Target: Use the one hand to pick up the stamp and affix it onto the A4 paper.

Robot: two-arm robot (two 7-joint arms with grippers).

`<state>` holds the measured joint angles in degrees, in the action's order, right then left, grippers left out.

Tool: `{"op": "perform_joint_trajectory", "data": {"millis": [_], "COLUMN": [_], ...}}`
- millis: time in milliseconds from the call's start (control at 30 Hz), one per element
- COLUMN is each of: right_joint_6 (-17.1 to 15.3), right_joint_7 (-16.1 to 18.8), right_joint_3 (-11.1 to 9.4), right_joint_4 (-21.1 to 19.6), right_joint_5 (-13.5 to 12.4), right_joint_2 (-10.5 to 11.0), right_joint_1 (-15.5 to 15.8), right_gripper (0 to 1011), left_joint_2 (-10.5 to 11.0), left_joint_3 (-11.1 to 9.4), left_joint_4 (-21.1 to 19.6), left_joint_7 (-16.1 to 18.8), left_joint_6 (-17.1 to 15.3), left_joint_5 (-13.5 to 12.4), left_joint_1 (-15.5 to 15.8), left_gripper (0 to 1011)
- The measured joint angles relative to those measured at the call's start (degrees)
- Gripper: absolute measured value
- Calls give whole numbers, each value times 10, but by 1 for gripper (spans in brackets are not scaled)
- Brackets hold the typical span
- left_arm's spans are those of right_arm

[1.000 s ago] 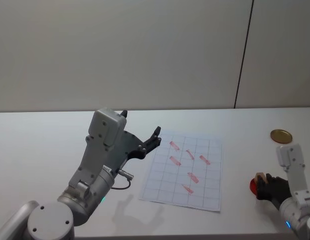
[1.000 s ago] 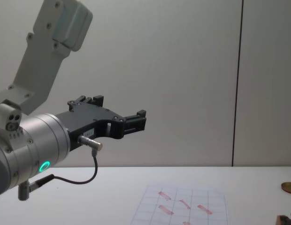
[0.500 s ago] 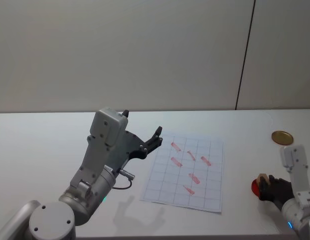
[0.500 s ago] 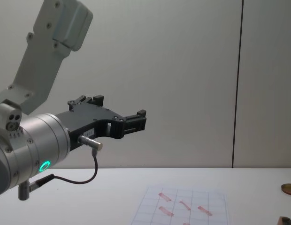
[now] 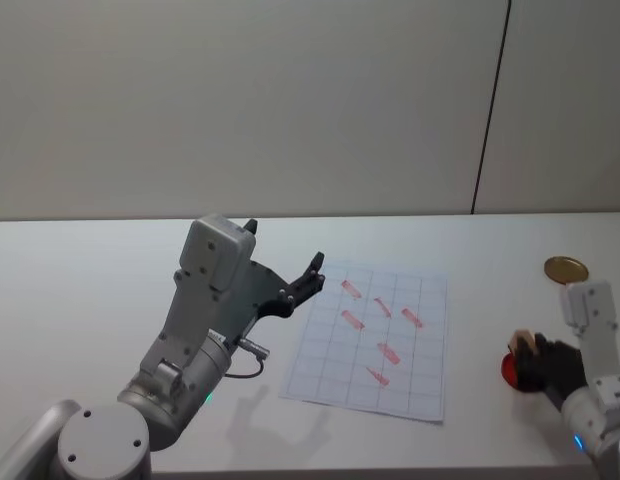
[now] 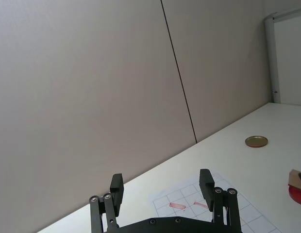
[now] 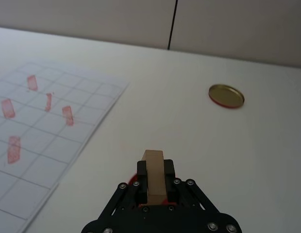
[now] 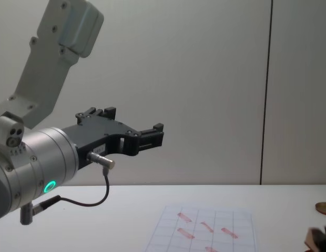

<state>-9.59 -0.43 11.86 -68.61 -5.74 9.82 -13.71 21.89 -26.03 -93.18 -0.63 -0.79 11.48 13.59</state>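
Stamp (image 7: 153,170) (pale wooden block) stands upright, clamped in right end effector (image 7: 154,193).

The stamp (image 7: 153,167) is bare pale wood, matt. The right gripper (image 7: 154,188) around it is matt black plastic with bright screws. Mid-frame in the head view the paper (image 5: 365,335) is thin and matt — the disc (image 5: 566,269), at the right edge, gleams like brass. The table (image 5: 90,290) is smooth white.

Nothing legible, even on A4 paper (image 5: 365,343)
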Motion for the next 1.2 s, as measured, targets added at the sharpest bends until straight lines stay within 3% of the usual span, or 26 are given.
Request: {"op": "perform_joint_trajectory", "data": {"millis": [367,633,867,1200], "right_joint_6": [20,23,21,21], "right_joint_7": [17,44,72,93], "right_joint_3": [6,14,24,40], "right_joint_4": [-66,-88,-87,-48], "right_joint_5": [11,16,25,55], "right_joint_2": [0,-4,-11,-28], "right_joint_1": [13,16,13,-10], "right_gripper": [196,195,195,196], "left_joint_2": [0,0,0,0], "left_joint_3": [0,0,0,0], "left_joint_4": [0,0,0,0], "left_joint_7": [0,0,0,0], "left_joint_6": [0,0,0,0], "left_joint_5": [0,0,0,0], "left_joint_1": [0,0,0,0], "left_gripper": [993,993,993,993]}}
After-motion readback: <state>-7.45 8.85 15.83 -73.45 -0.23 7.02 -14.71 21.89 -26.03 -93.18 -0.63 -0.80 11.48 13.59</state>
